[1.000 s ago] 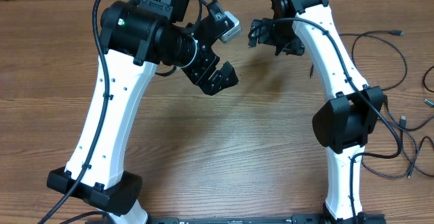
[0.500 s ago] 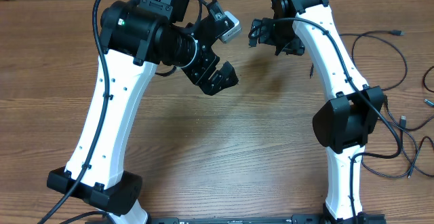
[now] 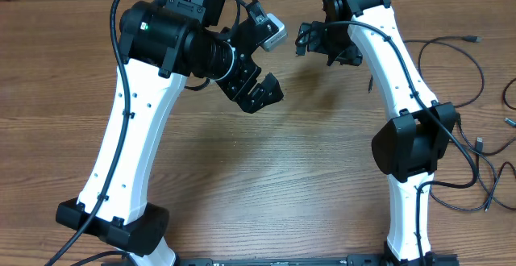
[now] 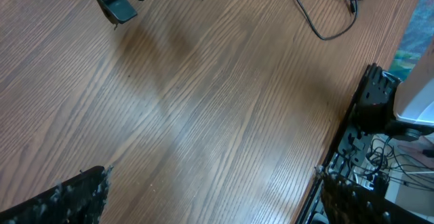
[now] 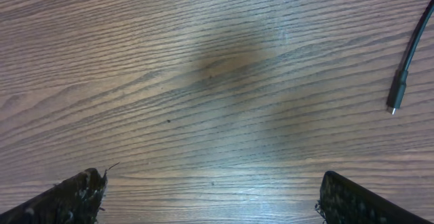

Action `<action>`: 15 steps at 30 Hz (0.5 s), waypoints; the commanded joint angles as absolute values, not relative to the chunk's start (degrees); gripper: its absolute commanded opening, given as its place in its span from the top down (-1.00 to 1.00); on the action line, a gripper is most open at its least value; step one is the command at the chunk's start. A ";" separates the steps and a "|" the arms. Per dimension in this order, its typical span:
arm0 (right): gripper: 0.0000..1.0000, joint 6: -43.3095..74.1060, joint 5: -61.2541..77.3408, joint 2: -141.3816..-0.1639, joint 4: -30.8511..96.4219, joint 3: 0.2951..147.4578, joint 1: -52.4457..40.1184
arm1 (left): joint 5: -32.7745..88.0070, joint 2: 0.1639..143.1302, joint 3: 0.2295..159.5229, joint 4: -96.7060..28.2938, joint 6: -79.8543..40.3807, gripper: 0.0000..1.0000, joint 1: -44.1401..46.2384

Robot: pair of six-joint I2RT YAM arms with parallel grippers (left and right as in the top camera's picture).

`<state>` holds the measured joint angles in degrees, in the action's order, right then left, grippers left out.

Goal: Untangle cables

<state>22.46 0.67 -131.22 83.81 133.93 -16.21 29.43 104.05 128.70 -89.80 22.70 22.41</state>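
Your left gripper [image 4: 213,187] and right gripper [image 5: 213,197] both hover over the wooden table [image 3: 306,161] with jaws spread wide, pinching nothing. The cables [image 3: 482,79] lie well outside both sets of jaws. One plug [image 5: 399,91] rests on the wood ahead of the right jaws, beyond the finger at the right of that view.

The brown wooden table [image 3: 306,161] is mid-brown with a fine, darker, streaked grain. The thin black flexible cables [image 5: 399,91] are plain black; one plug ends in a pale tip. The white-and-black left arm [image 3: 133,137] and white-and-black right arm [image 3: 397,64] have white links and black joints. Each carries a small green indicator light [image 3: 146,24]. A small silver-grey block [image 3: 274,31] sits on the left wrist.
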 commanded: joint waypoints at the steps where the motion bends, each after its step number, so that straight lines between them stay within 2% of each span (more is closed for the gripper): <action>1: -1.00 22.44 0.56 -129.34 83.59 135.44 -16.05 | 29.39 103.81 128.73 -89.73 22.70 -0.99 22.52; 15: -1.00 22.44 0.56 -129.34 83.59 135.44 -16.05 | 26.41 102.41 128.73 -89.78 21.85 -0.99 22.52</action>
<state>22.46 0.67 -131.22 83.79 133.93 -16.21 28.29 104.05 128.70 -90.17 22.65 22.41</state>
